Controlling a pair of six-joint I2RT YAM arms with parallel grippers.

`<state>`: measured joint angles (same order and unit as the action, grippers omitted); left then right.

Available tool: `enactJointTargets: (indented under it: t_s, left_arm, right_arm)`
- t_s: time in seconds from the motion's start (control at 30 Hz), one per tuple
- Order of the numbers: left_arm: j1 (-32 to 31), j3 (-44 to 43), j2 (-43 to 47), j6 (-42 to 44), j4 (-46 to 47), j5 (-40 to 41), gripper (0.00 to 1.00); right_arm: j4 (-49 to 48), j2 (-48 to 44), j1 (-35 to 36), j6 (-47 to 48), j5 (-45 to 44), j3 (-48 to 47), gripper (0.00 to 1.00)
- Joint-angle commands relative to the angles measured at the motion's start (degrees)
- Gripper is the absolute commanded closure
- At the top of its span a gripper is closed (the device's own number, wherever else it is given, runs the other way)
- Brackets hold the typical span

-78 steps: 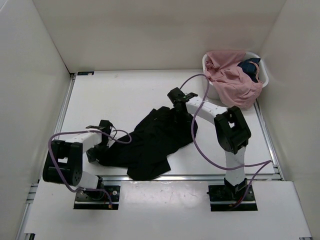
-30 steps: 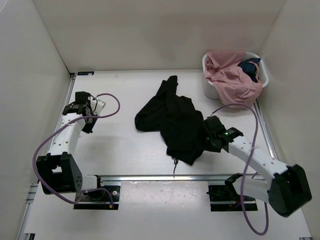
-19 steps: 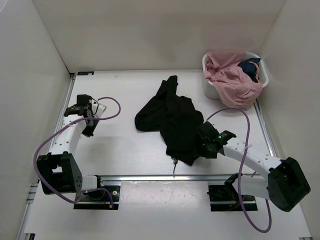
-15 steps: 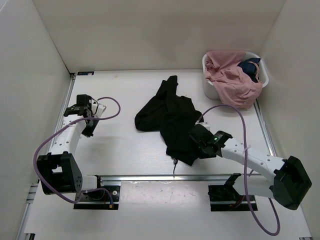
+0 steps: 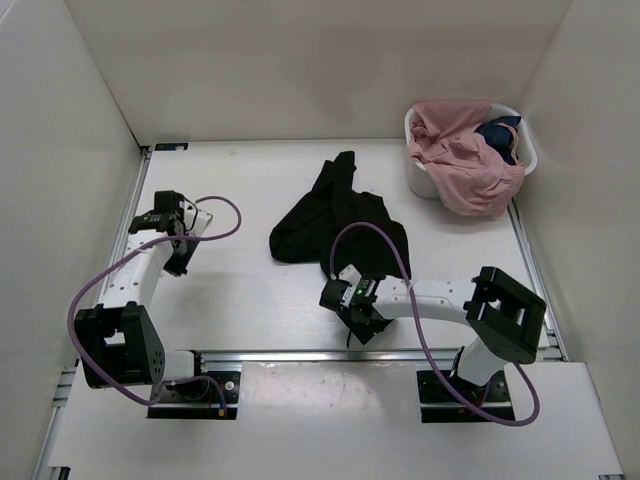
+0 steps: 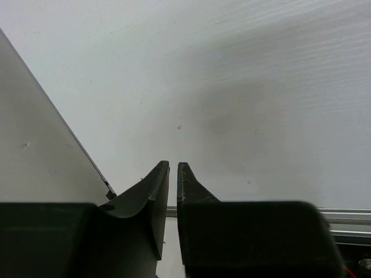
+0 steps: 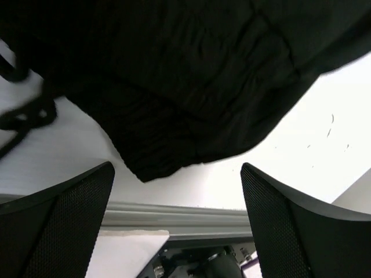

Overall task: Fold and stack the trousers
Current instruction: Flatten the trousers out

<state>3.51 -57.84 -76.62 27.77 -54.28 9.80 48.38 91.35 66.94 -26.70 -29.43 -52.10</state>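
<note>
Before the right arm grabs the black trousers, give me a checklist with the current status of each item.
1. Right gripper open: ok, its jaws are spread wide.
2. Near hem of the black fabric trousers ahead between its fingers: ok.
3. Trousers lying flat: not ok, crumpled.
4. Left gripper free to help: ok, shut on nothing above the white table.
5. Purple cable clear of the cloth: cannot tell; it arches across it in the top view.
</note>
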Motion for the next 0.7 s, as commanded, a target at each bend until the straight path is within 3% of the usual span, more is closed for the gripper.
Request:
enactJointTargets:
  t_s: [0.0, 0.07, 0.13, 0.17, 0.2, 0.4, 0.43, 0.5, 0.57, 0.63, 0.67]
  left_arm:
    - [-0.3, 0.9, 0.9, -0.2, 0.4, 0.1, 0.76]
    - [-0.3, 1.4, 1.5, -0.2, 0.4, 0.1, 0.76]
    - [-0.3, 1.4, 1.5, 0.4, 0.4, 0.1, 0.76]
    - [-0.3, 1.4, 1.5, 0.4, 0.4, 0.1, 0.74]
    - [-0.3, 1.4, 1.5, 0.4, 0.4, 0.1, 0.74]
    - [-0.3, 2.5, 2.0, 0.4, 0.4, 0.7, 0.74]
    - [-0.3, 2.5, 2.0, 0.4, 0.4, 0.7, 0.74]
    - [-0.3, 3.1, 2.0, 0.4, 0.4, 0.7, 0.74]
    - [-0.3, 3.7, 2.0, 0.4, 0.4, 0.7, 0.74]
    - [-0.3, 3.7, 2.0, 0.4, 0.4, 0.7, 0.74]
    - [-0.3, 3.7, 2.0, 0.4, 0.4, 0.7, 0.74]
  right_arm:
    - [-4.3, 1.7, -1.0, 3.0, -1.9, -0.9, 0.07]
    - [-7.1, 2.4, -2.2, 4.3, 1.3, -0.4, 0.09]
    - [-9.3, 2.4, -3.8, 5.5, 4.9, 0.9, 0.21]
    - [-12.2, 2.4, -6.0, 6.0, 7.3, 2.5, 0.32]
    - [-13.7, 2.4, -7.2, 6.0, 10.0, 2.5, 0.32]
    - [-20.4, 1.2, -16.4, 7.2, 26.9, 7.3, 0.73]
    - [-20.4, 1.2, -17.4, 7.2, 28.4, 7.3, 0.94]
    - [-20.4, 0.0, -18.7, 8.1, 30.7, 6.3, 1.0]
    - [-16.9, 0.0, -18.7, 9.8, 33.6, -1.9, 1.0]
    - [-11.7, 0.7, -18.7, 12.2, 41.9, -12.3, 1.0]
    - [-9.7, 1.5, -18.7, 12.2, 45.4, -26.7, 1.0]
